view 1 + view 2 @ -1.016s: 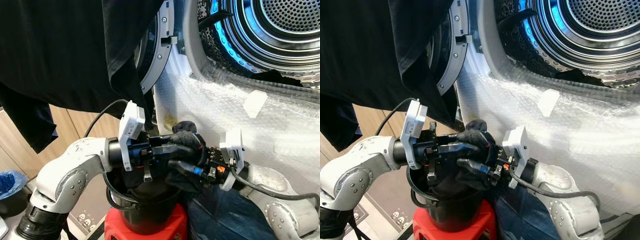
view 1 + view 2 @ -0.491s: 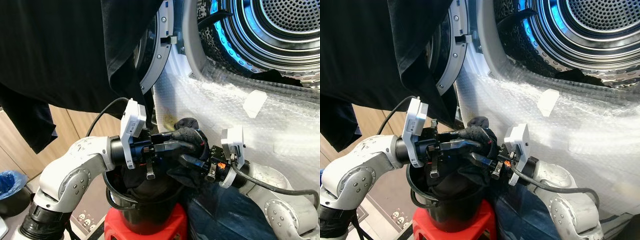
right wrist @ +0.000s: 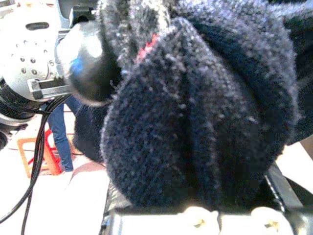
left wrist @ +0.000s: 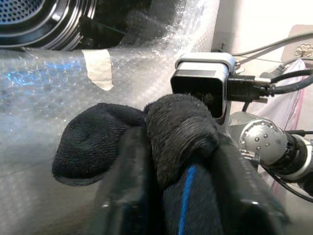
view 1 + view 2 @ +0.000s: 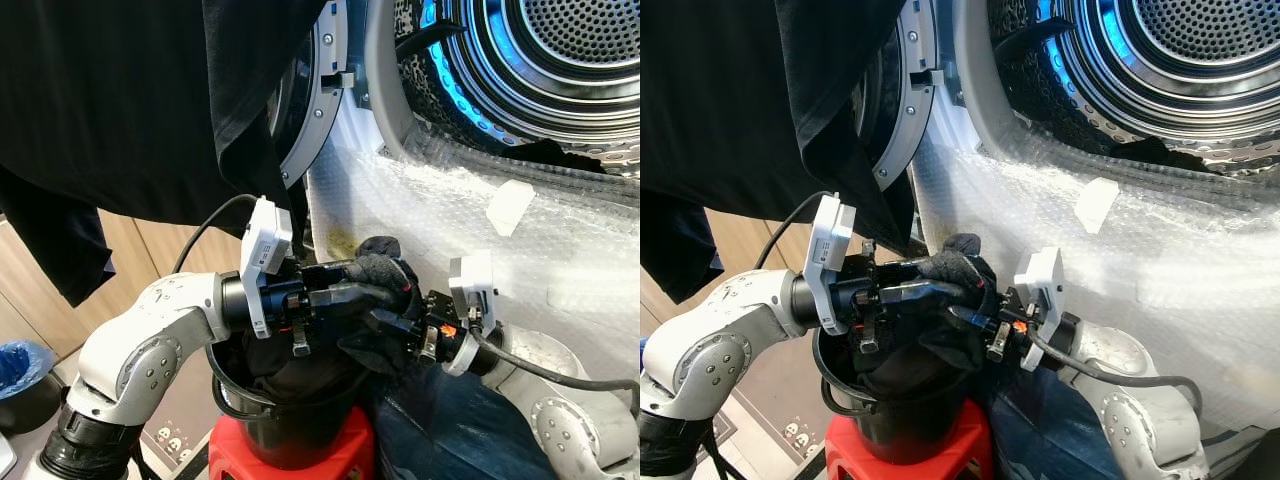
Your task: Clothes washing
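Observation:
A dark knitted garment (image 5: 385, 280) is bunched between both grippers, just above a black bucket (image 5: 236, 388) of dark laundry. My left gripper (image 5: 352, 296) reaches in from the left and is shut on the knit. In the left wrist view its two fingers (image 4: 129, 196) clamp the fabric, which has a blue stripe (image 4: 186, 205). My right gripper (image 5: 398, 326) comes from the right and is shut on the same bundle, which crowds the right wrist view as dark knit (image 3: 195, 107). The open washer drum (image 5: 560, 50) is up to the right.
The bucket stands on a red stool (image 5: 240, 450). Bubble wrap (image 5: 560, 250) covers the washer front below the drum. A large black cloth (image 5: 120, 100) hangs over the open door (image 5: 312, 110). A dark blue bag lies under the right arm. A blue bin (image 5: 15, 365) sits at lower left.
Both grippers have kept hold of the knit and lifted it slightly. The right wrist has drawn a little to the right.

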You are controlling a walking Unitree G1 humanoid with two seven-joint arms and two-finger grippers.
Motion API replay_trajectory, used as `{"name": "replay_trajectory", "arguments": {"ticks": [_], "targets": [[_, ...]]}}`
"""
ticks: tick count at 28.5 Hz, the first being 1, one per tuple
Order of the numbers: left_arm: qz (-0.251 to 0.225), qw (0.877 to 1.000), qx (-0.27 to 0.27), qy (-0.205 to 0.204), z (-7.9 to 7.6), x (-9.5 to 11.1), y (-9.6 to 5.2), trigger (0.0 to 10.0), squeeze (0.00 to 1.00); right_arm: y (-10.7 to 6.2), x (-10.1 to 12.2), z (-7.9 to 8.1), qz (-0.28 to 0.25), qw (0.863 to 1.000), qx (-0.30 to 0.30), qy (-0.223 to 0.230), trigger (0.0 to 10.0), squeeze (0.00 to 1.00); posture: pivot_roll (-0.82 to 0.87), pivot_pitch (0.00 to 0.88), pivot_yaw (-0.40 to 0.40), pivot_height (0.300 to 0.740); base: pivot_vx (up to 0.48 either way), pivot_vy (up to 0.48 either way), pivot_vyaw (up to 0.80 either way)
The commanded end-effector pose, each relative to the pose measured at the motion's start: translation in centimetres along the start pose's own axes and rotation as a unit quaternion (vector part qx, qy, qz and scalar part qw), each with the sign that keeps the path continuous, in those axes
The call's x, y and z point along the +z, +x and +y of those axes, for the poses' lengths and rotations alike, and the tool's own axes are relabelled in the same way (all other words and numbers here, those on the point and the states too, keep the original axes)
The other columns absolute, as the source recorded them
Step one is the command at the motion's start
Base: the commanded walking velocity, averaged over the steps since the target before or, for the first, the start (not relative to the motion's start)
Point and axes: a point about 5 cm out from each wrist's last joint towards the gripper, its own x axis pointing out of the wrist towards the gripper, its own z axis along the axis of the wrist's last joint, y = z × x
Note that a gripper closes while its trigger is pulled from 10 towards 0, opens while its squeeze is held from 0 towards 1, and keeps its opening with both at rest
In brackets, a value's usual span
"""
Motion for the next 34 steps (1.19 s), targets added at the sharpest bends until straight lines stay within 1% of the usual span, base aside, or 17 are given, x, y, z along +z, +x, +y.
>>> {"name": "replay_trajectory", "arguments": {"ticks": [1, 4, 5, 9, 10, 11, 14, 16, 20, 21, 23, 26, 28, 29, 31, 32, 34], "targets": [[0.01, 1.0, -0.003, 0.007, -0.2, 0.5, -0.4, 10.0, 1.0, -0.4, 1.2, -0.3, -0.027, 0.999, -0.003, -0.021, 0.0, 0.0, -0.06, 0.0, 0.049, 0.74, 0.0, 0.0, 0.0], [0.023, 1.0, -0.001, 0.004, -0.5, 0.4, -1.1, 10.0, 1.0, -0.8, 1.4, -0.7, -0.031, 0.999, -0.012, -0.025, 0.0, 0.0, -0.06, 0.0, 0.049, 0.74, 0.0, 0.0, 0.0], [0.029, 1.0, -0.001, 0.004, -0.7, 0.5, -1.5, 10.0, 1.0, -1.0, 1.5, -1.0, -0.031, 0.999, -0.019, -0.029, 0.0, 0.0, -0.06, 0.0, 0.051, 0.74, 0.0, 0.0, 0.0], [0.036, 0.999, 0.007, 0.005, -1.0, 0.7, -2.4, 10.0, 1.0, -1.5, 1.8, -1.6, -0.037, 0.998, -0.034, -0.035, 0.0, 0.0, -0.05, 0.0, 0.048, 0.74, 0.0, 0.0, 0.0], [0.043, 0.999, 0.011, 0.007, -1.1, 0.8, -2.8, 10.0, 1.0, -1.8, 2.0, -1.8, -0.042, 0.998, -0.04, -0.038, 0.0, 0.0, -0.05, 0.0, 0.048, 0.74, 0.0, 0.0, 0.0], [0.043, 0.999, 0.011, 0.007, -1.1, 0.8, -2.8, 10.0, 1.0, -1.8, 2.0, -1.8, -0.042, 0.998, -0.04, -0.038, 0.0, 0.0, -0.05, 0.0, 0.048, 0.74, 0.0, 0.0, 0.0], [0.055, 0.998, 0.015, 0.008, -1.4, 0.8, -3.4, 10.0, 1.0, -2.4, 2.6, -2.3, -0.055, 0.997, -0.044, -0.045, 0.0, 0.0, -0.04, 0.0, 0.048, 0.74, 0.0, 0.0, 0.0], [0.063, 0.998, 0.008, 0.006, -2.1, 1.0, -3.9, 10.0, 1.0, -3.1, 3.5, -2.6, -0.072, 0.995, -0.039, -0.056, 0.0, 0.0, -0.04, 0.0, 0.048, 0.74, 0.0, 0.0, 0.0], [0.071, 0.997, -0.001, 0.002, -2.7, 1.0, -4.2, 10.0, 1.0, -3.6, 4.2, -2.5, -0.076, 0.995, -0.021, -0.059, 0.0, 0.0, -0.04, 0.0, 0.049, 0.74, 0.0, 0.0, 0.0], [0.08, 0.997, -0.004, -0.003, -3.1, 0.8, -4.4, 10.0, 1.0, -4.1, 5.0, -2.4, -0.083, 0.994, -0.008, -0.064, 0.0, 0.0, -0.04, 0.0, 0.05, 0.74, 0.0, 0.0, 0.0], [0.083, 0.997, -0.003, -0.007, -3.3, 0.7, -4.6, 10.0, 1.0, -4.4, 5.4, -2.3, -0.088, 0.994, -0.002, -0.065, 0.0, 0.0, -0.04, 0.0, 0.05, 0.74, 0.0, 0.0, 0.0], [0.094, 0.995, -0.004, -0.027, -3.8, -0.2, -4.8, 10.0, 1.0, -5.0, 7.0, -2.2, -0.101, 0.992, 0.023, -0.07, 0.0, 0.0, -0.03, 0.0, 0.045, 0.74, 0.0, 0.0, 0.0], [0.111, 0.993, 0.001, -0.038, -4.0, -1.4, -4.7, 10.0, 1.0, -5.1, 8.3, -2.4, -0.106, 0.99, 0.03, -0.091, 0.0, 0.0, -0.04, 0.0, 0.043, 0.74, 0.0, 0.0, 0.0], [0.111, 0.993, 0.001, -0.038, -4.0, -1.4, -4.7, 10.0, 1.0, -5.1, 8.3, -2.4, -0.106, 0.99, 0.03, -0.091, 0.0, 0.0, -0.04, 0.0, 0.043, 0.74, 0.0, 0.0, 0.0], [0.132, 0.99, 0.009, -0.05, -4.2, -2.7, -4.5, 10.0, 1.0, -5.1, 10.0, -2.6, -0.114, 0.987, 0.046, -0.105, 0.0, 0.0, -0.04, 0.0, 0.039, 0.74, 0.0, 0.0, 0.0], [0.132, 0.99, 0.009, -0.05, -4.2, -2.7, -4.5, 10.0, 1.0, -5.1, 10.0, -2.6, -0.114, 0.987, 0.046, -0.105, 0.0, 0.0, -0.04, 0.0, 0.039, 0.74, 0.0, 0.0, 0.0], [0.134, 0.989, 0.019, -0.053, -4.3, -3.4, -4.2, 10.0, 1.0, -5.1, 11.2, -2.9, -0.119, 0.984, 0.056, -0.121, 0.0, 0.0, -0.04, 0.0, 0.031, 0.74, 0.0, 0.0, 0.0]]}}
